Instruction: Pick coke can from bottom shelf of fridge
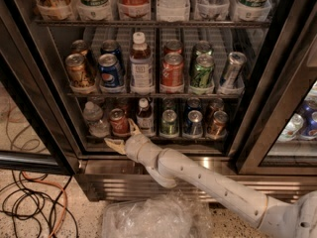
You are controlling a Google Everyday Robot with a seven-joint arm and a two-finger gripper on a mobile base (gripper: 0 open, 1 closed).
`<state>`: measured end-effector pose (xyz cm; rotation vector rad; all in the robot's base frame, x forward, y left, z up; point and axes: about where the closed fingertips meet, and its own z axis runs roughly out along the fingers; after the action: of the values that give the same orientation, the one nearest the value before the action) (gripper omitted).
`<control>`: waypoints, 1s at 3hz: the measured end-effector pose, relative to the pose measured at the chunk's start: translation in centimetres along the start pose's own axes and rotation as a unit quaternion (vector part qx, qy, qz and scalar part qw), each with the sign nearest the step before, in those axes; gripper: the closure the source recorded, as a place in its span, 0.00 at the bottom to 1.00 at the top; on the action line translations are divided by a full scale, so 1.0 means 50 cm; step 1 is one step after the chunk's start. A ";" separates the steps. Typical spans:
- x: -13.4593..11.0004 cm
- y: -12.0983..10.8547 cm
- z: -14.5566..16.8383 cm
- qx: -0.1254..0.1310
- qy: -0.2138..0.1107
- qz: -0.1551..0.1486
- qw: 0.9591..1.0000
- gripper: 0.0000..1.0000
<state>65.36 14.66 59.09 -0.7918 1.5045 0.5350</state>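
Note:
The fridge (64,148) stands open before me, with a dark frame and wire racks. On the bottom shelf (163,137) a small red coke can (118,121) with a silver top stands second from the left, between a clear water bottle (93,119) and a small dark bottle (144,116). My gripper (123,136) is at the shelf's front edge, just below and in front of the coke can. Its two cream fingers are spread apart, one pointing left, one up beside the can. It holds nothing.
Green (169,122), blue (193,123) and orange-brown (217,124) cans stand to the right on the bottom shelf. The rack above holds cans, a Pepsi can (109,69) and a bottle. A crumpled plastic bag (148,217) and cables (29,202) lie on the floor.

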 end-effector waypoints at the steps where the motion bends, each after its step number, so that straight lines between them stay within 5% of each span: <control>1: -0.009 -0.008 0.044 0.001 -0.027 -0.011 1.000 0.34; 2: -0.013 -0.014 0.051 0.003 -0.033 -0.013 0.999 0.32; 3: -0.015 -0.019 0.049 0.003 -0.033 -0.013 0.999 0.50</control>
<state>67.69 15.97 59.70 -0.7809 1.4324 0.5334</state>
